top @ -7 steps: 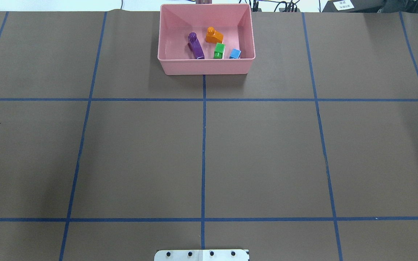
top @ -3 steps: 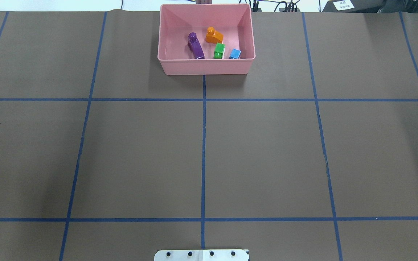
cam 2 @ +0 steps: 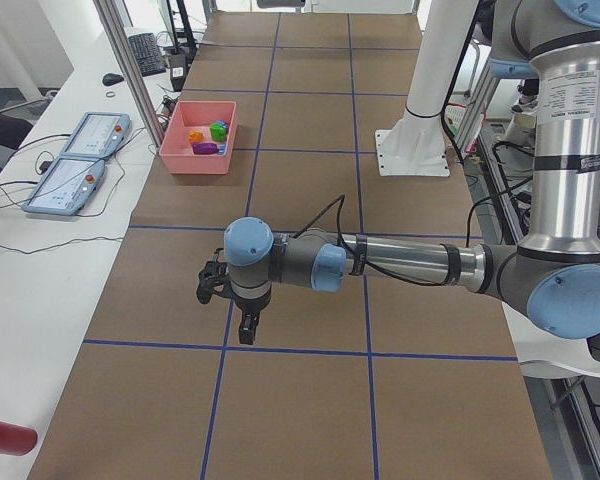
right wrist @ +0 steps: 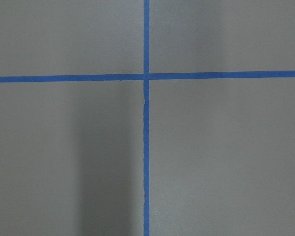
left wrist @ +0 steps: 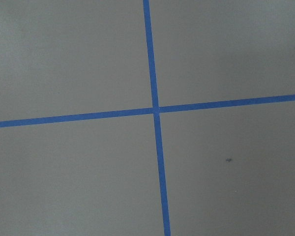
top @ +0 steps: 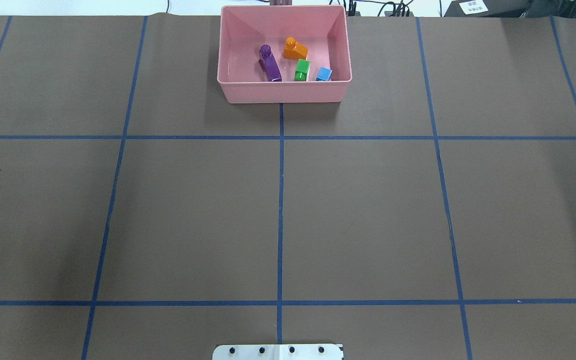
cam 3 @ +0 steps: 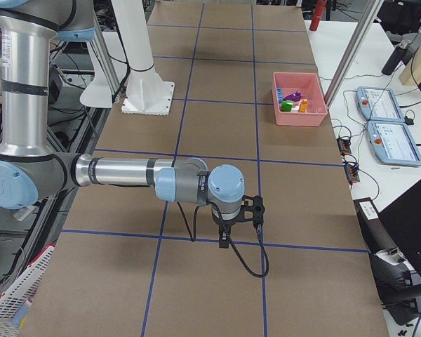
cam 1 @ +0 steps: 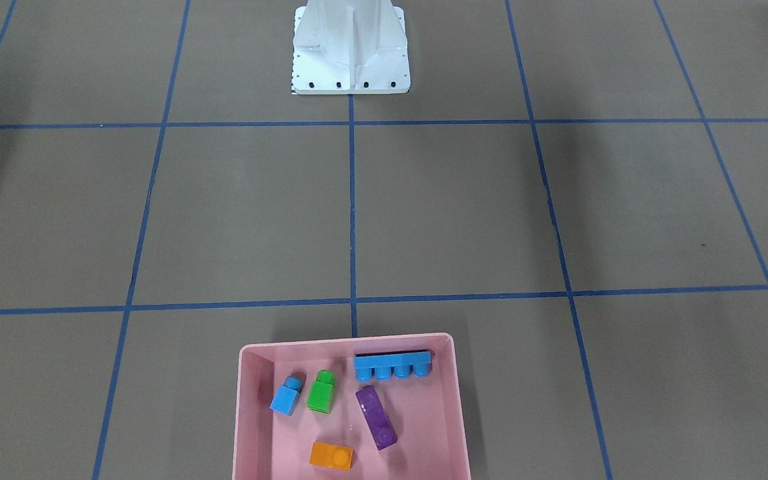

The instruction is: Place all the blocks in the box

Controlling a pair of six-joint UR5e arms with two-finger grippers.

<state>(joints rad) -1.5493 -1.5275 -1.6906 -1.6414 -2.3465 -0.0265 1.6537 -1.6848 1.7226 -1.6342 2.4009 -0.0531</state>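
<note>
The pink box (cam 1: 347, 339) stands at the table's far middle edge, also seen from overhead as the box (top: 284, 93). Inside it lie the blocks: orange (cam 1: 331, 456), purple (cam 1: 376, 417), green (cam 1: 321, 392), small blue (cam 1: 286, 397) and long blue (cam 1: 393, 365). From overhead, purple (top: 270, 64), orange (top: 295, 49), green (top: 302, 70) and small blue (top: 323, 74) show; the near wall hides the long blue one. My left gripper (cam 2: 227, 308) hangs over bare table far from the box. My right gripper (cam 3: 240, 223) does likewise. I cannot tell whether either is open or shut.
The white pedestal base (cam 1: 351, 53) stands at the robot's side of the table. Blue tape lines cross the brown table cover. Two teach pendants (cam 2: 80, 160) lie on the white bench beyond the box. Both wrist views show only tape crossings.
</note>
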